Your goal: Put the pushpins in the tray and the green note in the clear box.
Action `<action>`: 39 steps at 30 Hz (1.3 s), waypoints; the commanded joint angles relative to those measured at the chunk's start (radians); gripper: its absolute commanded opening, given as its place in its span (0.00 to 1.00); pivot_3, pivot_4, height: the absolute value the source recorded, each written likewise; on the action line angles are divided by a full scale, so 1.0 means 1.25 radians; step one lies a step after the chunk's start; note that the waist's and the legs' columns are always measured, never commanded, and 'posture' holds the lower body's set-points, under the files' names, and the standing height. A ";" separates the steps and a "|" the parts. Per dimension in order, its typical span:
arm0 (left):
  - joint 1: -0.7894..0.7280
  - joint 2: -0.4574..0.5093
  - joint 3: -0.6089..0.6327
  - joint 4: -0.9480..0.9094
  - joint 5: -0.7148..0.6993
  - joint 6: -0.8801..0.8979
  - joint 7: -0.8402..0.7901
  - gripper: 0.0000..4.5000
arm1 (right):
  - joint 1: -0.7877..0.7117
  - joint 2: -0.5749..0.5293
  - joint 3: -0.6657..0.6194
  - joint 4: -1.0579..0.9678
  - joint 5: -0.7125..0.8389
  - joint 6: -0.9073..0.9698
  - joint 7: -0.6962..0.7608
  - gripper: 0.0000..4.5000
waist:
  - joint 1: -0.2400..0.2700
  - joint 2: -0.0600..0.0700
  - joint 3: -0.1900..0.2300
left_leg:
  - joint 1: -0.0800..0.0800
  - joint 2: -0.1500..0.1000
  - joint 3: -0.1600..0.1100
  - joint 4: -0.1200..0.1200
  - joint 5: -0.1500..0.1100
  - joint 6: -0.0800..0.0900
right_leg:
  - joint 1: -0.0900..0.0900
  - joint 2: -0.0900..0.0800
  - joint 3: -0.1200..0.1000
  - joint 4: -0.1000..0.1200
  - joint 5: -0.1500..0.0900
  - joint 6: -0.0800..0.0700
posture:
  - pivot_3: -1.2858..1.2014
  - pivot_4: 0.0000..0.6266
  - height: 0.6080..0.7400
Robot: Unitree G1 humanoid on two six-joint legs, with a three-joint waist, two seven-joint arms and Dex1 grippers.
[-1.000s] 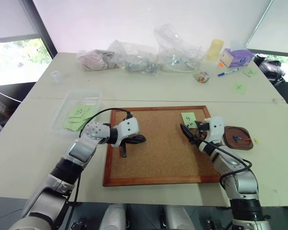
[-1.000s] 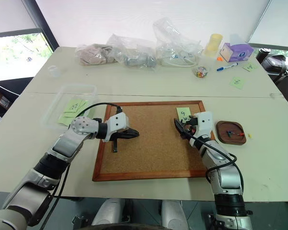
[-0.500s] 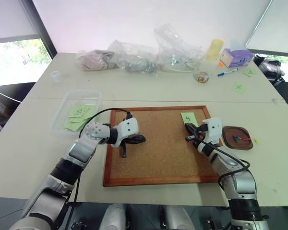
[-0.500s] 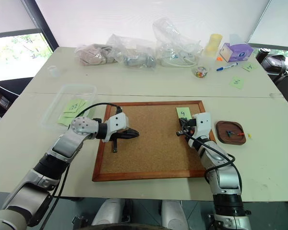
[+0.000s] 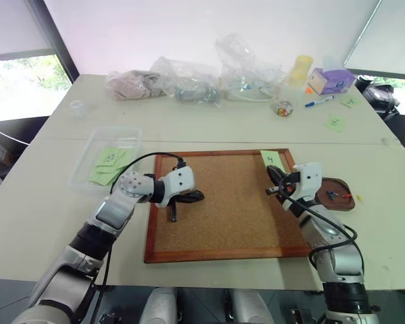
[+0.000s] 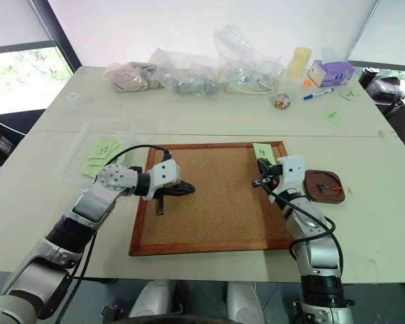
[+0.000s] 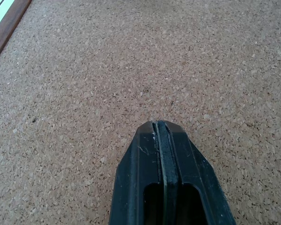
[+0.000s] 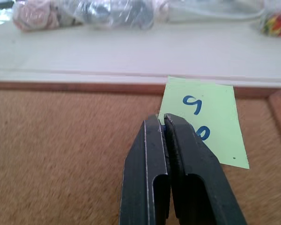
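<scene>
The green note (image 8: 210, 119), marked "9", stands tilted up off the far right corner of the cork board (image 5: 223, 209). My right gripper (image 5: 273, 179) is shut on its near edge, with the fingertips (image 8: 161, 123) pressed together. Just right of that hand sits the brown tray (image 5: 344, 206), holding a blue and a red pushpin (image 5: 334, 196). The clear box (image 5: 115, 135) lies left of the board with green notes inside. My left gripper (image 5: 200, 196) rests shut over the board's left part with nothing in it, its fingertips (image 7: 159, 126) closed above bare cork.
Clear plastic bags (image 5: 189, 84) line the table's far side, with a yellow cup (image 5: 300, 67), a purple box (image 5: 332, 79) and a pen (image 5: 320, 102). A small dish of coloured pins (image 5: 282, 108), loose green notes (image 5: 336, 123) and a small clear cup (image 5: 77, 106) are also there.
My right gripper shut, then rose slightly and shifted right, and the green note moved with it toward the board's far right corner. The left arm stayed still.
</scene>
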State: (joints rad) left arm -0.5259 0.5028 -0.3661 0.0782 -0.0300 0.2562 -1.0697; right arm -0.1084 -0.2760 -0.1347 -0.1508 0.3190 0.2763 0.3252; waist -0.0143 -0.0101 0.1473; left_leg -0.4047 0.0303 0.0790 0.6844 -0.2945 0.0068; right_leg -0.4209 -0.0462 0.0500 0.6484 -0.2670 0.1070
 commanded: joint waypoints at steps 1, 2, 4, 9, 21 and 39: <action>0.015 0.003 -0.017 0.019 0.001 0.032 -0.019 0.00 | -0.006 0.001 -0.012 -0.037 0.004 -0.020 0.001 0.01 | 0.000 0.000 0.000 | 0.000 0.000 0.000 0.000 0.000 0.000 | 0.000 0.000 0.000 0.000 0.000 0.000 | 0.52 0.24 0.98; 0.011 -0.006 -0.004 0.015 -0.019 0.050 -0.021 0.00 | -0.005 0.002 -0.011 -0.040 0.004 -0.020 0.001 0.01 | 0.000 0.000 0.000 | 0.000 0.000 0.000 0.000 0.000 0.000 | 0.000 0.000 0.000 0.000 0.000 0.000 | 0.52 0.24 0.98; -0.010 -0.035 0.045 0.003 -0.089 0.118 -0.019 0.00 | -0.001 0.001 -0.010 -0.050 0.004 -0.019 0.000 0.01 | 0.001 0.000 0.000 | 0.000 0.000 0.000 0.000 0.000 0.000 | 0.000 0.000 0.000 0.000 0.000 0.000 | 0.52 0.24 0.98; -0.160 -0.151 0.259 -0.021 -0.365 0.438 0.045 0.15 | 0.020 -0.018 -0.012 -0.131 0.004 0.005 -0.003 0.00 | 0.006 -0.003 0.003 | -0.004 0.000 -0.001 0.002 0.000 0.000 | -0.003 0.000 -0.001 0.000 0.000 0.000 | 0.52 0.24 0.98; -0.383 -0.328 0.441 0.256 -0.531 0.709 0.294 0.98 | 0.050 -0.073 -0.009 -0.336 -0.002 0.095 -0.020 0.00 | 0.002 -0.005 0.003 | -0.003 -0.002 -0.002 0.000 0.001 -0.001 | -0.003 0.001 -0.001 0.001 0.000 0.001 | 0.52 0.24 0.98; -0.531 -0.462 0.495 0.570 -0.516 0.620 0.330 0.98 | 0.045 -0.079 0.033 -0.434 -0.031 0.147 -0.049 0.00 | 0.001 -0.006 0.004 | -0.003 -0.004 -0.002 -0.001 0.001 -0.001 | -0.003 0.000 -0.001 -0.001 0.000 0.001 | 0.52 0.24 0.98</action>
State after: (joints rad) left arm -1.1587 -0.0631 0.2502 0.7900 -0.6746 1.0515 -0.6471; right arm -0.0507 -0.3723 -0.0938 -0.6375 0.2841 0.4605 0.2689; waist -0.0124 -0.0178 0.1528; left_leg -0.4088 0.0255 0.0763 0.6836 -0.2935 0.0051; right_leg -0.4250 -0.0457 0.0493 0.6476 -0.2675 0.1086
